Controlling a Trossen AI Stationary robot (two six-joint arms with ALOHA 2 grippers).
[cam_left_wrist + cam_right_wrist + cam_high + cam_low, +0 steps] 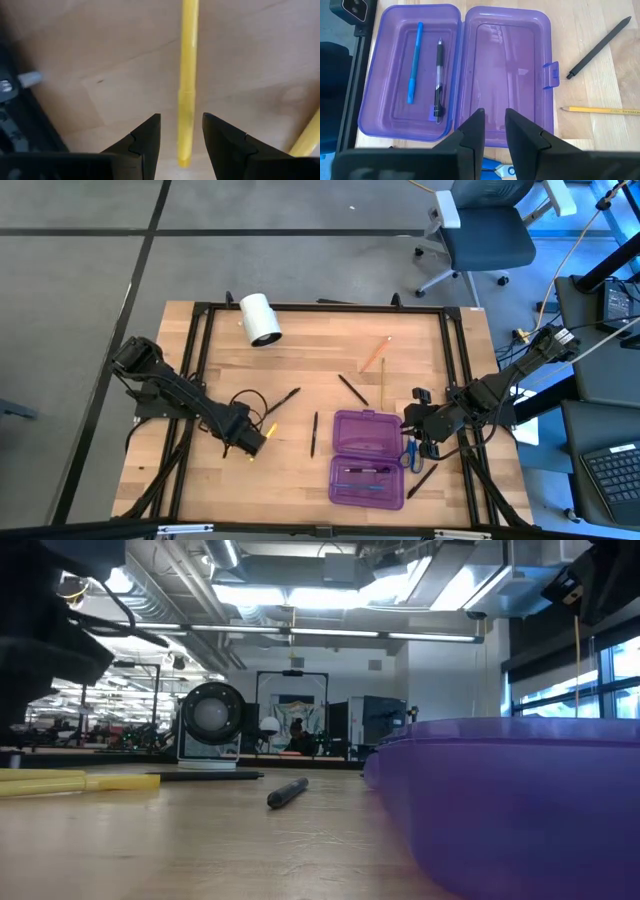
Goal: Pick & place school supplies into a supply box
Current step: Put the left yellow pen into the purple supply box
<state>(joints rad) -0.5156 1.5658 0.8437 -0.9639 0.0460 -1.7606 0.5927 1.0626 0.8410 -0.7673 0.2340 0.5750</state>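
A yellow pen (186, 100) lies flat on the wooden table, left of centre (268, 430). My left gripper (181, 142) points down over it and is open, one finger on each side of the pen's near end, with a gap showing on both sides. The purple supply box (367, 458) lies open at the near right, with a blue pen (414, 62) and a black pen (438, 80) in one half. My right gripper (494, 132) hovers above the box's edge, its fingers slightly apart with nothing between them. Blue-handled scissors (410, 455) lie beside the box.
A white roll (260, 318) lies at the far left. Black pens (285, 400) (313, 433) (352, 389) (422, 478), an orange pencil (375, 353) and a wooden pencil (600, 109) are scattered over the table. A second yellow item (305, 140) lies near the left gripper. A black frame (320, 307) borders the table.
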